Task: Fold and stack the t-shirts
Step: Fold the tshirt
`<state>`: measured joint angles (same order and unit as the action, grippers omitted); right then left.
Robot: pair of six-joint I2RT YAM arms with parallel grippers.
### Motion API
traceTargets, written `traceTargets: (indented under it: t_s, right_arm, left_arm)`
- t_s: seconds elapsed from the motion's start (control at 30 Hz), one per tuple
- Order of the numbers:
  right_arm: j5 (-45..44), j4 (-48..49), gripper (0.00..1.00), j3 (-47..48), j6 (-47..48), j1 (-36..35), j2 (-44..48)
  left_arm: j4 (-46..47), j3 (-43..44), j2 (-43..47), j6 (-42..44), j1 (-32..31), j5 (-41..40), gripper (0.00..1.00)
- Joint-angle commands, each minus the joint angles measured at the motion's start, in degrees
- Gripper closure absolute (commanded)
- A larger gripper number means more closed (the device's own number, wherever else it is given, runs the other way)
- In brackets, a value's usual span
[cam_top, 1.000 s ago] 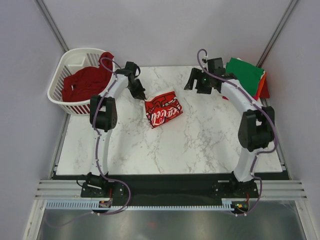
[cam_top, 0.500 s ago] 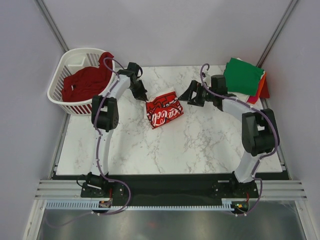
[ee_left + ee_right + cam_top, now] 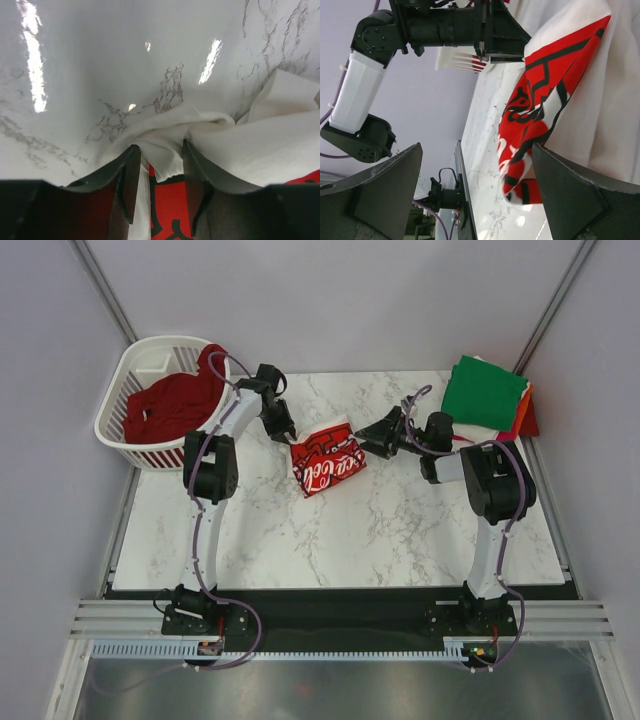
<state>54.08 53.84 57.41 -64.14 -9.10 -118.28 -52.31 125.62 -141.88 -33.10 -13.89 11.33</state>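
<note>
The white t-shirt with red Coca-Cola print (image 3: 328, 460) lies folded on the marble table (image 3: 400, 530), left of centre. My left gripper (image 3: 285, 430) is at its upper left corner. In the left wrist view the jaws (image 3: 160, 145) stand slightly apart, with a loose white fold of the shirt (image 3: 280, 145) lying between them, not pinched. My right gripper (image 3: 368, 440) is at the shirt's right edge. It is wide open (image 3: 476, 147), and the printed cloth (image 3: 540, 100) rests against one finger (image 3: 570, 195). A dark red t-shirt (image 3: 165, 405) fills the basket.
A white slatted basket (image 3: 130, 370) stands off the table's back left corner. At the back right sits a folded stack with a green t-shirt (image 3: 487, 392) on top and orange and red edges (image 3: 527, 418) showing beneath.
My right arm dropped and moved slightly left to the shirt's right edge, jaws widening. My left jaws parted from their pinch on the shirt corner.
</note>
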Motion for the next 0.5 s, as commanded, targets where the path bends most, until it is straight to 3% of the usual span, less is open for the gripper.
traceTargets:
  t_s: [0.0, 0.07, 0.17, 0.2, 0.3, 0.47]
  right_arm:
    - [3.5, 19.0, 0.02, -0.8, -9.6, 0.0, -2.1]
    - [3.7, 21.6, 0.02, -1.0, -11.7, 0.0, -3.0]
    - [3.7, 22.1, 0.02, -1.2, -12.1, 0.0, -3.6]
    - [3.7, 22.0, 0.02, -1.3, -12.1, 0.0, -3.8]
    - [3.5, 21.6, 0.02, -1.1, -12.1, 0.0, -4.4]
    - [2.8, 18.7, 0.02, -0.8, -10.0, 0.9, -4.5]
  left_arm:
    - [-2.1, -0.4, 6.1, 5.6, -0.9, -13.0, 0.50]
    - [-3.8, 0.3, 8.8, 6.6, -0.6, -19.0, 0.39]
    - [-4.6, 1.5, 12.8, 6.5, -1.0, -22.2, 0.39]
    - [-4.3, 1.6, 13.8, 6.3, -1.1, -21.8, 0.44]
    - [-0.3, 1.9, 16.4, 7.3, -2.9, -16.2, 0.51]
    - [3.9, 5.9, 15.0, 8.3, -6.1, -2.3, 0.53]
